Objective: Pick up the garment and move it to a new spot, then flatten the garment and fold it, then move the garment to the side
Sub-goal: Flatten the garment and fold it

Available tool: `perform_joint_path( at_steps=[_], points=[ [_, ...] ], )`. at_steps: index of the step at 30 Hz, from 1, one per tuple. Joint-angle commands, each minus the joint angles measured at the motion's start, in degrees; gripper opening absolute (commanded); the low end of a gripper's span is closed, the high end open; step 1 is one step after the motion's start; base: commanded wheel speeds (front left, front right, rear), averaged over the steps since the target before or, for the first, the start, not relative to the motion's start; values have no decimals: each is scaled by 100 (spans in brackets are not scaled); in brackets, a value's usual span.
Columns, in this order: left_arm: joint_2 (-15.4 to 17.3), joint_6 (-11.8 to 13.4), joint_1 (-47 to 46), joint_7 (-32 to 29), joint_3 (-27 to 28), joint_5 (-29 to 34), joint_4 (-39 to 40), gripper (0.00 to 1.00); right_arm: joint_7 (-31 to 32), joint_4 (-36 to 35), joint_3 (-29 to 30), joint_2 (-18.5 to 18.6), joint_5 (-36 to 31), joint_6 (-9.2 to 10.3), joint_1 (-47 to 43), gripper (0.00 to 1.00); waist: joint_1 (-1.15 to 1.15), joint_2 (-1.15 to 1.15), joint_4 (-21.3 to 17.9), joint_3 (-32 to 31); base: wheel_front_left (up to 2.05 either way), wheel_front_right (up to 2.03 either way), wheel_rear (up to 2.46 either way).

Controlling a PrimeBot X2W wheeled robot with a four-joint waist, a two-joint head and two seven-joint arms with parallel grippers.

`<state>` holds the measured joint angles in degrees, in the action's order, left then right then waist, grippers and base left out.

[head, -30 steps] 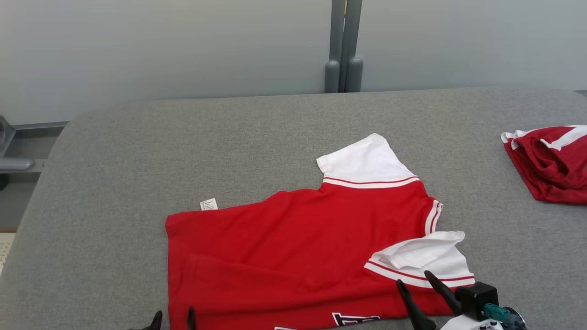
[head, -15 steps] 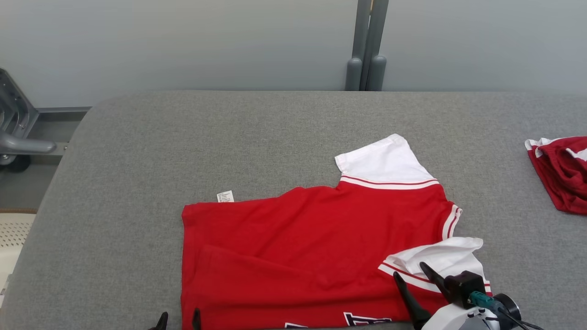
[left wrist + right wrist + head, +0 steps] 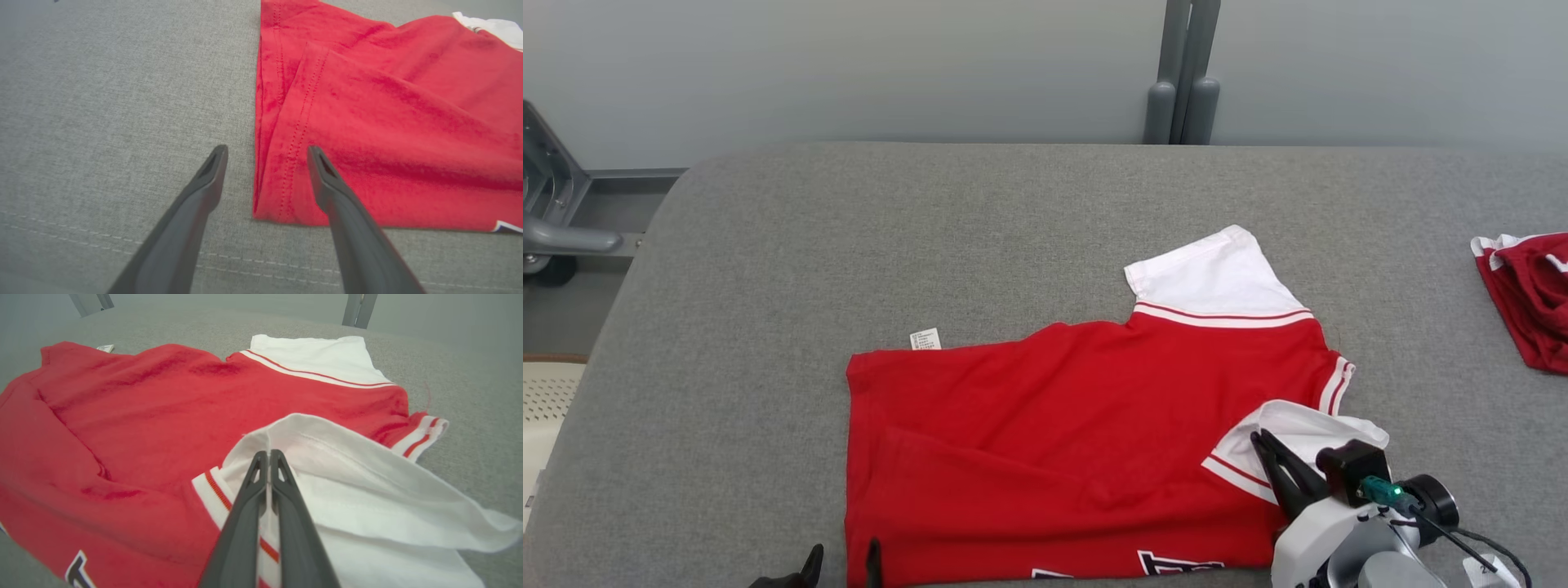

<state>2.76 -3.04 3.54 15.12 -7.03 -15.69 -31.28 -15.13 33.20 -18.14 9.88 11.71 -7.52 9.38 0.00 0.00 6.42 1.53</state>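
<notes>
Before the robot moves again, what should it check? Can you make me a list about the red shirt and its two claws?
1. Right gripper shut on the white sleeve: ok.
2. Left gripper open: ok.
3. Left gripper lined up on the hem, one finger over the table and one over the shirt: ok.
4. Left gripper holding the shirt: not ok, it is not shut yet.
5. Shirt lying flat: not ok, the hem is folded over and the sleeve is rumpled.
6. Other shirt apart from this one: ok.
</notes>
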Motion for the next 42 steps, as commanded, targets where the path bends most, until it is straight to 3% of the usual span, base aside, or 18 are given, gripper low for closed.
perform_joint_path(
  at_steps=[1, 3, 4, 5, 6, 11, 16, 24, 29, 42],
  points=[
    [30, -39, -108, -1, 11, -28, -7, 100, 2, 28, -22, 54, -76, 7, 166, 0, 0, 0, 2, 30, 0, 0, 0],
    [30, -55, -132, -1, -3, -31, -21, 100, 2, 93, -51, 90, -89, 7, 324, 0, 0, 0, 12, 51, 0, 0, 0],
    [30, -52, -151, -1, -12, -36, -31, 100, 2, 133, -65, 114, -122, 7, 416, 12, 0, 0, 21, 61, 0, 0, 0],
    [30, -63, -174, -1, -27, -37, -36, 100, 1, 188, -73, 123, -132, 7, 489, 68, 0, 0, 33, 70, 0, 0, 0],
    [30, -64, -195, -1, -45, -39, -46, 100, 1, 243, -77, 124, -131, 7, 568, 100, 0, 0, 49, 80, 0, 0, 0],
    [31, -91, -255, -1, -127, -51, -86, 100, 2, 499, -88, 132, -337, 7, 945, 100, 0, 0, 124, 126, 0, 0, 0],
    [31, -65, -264, -1, -122, -90, -69, 100, 1, 200, 71, 77, -296, 7, 992, 100, 0, 0, 127, 147, 0, 0, 0],
    [30, -36, -133, -1, -79, -116, 14, 100, 2, -753, 162, 238, -44, 7, -30, 100, 0, 0, -82, 90, 0, 0, 0],
    [30, -8, -131, -1, -103, -123, 24, 100, 1, -997, 345, 292, 46, 7, -536, 100, 0, 0, -217, 48, 0, 0, 0],
    [31, -35, -206, -1, -187, -114, 1, 100, 2, -699, 1049, 216, -87, 7, -743, 100, 0, 0, -231, 109, 0, 0, 0]
  ],
)
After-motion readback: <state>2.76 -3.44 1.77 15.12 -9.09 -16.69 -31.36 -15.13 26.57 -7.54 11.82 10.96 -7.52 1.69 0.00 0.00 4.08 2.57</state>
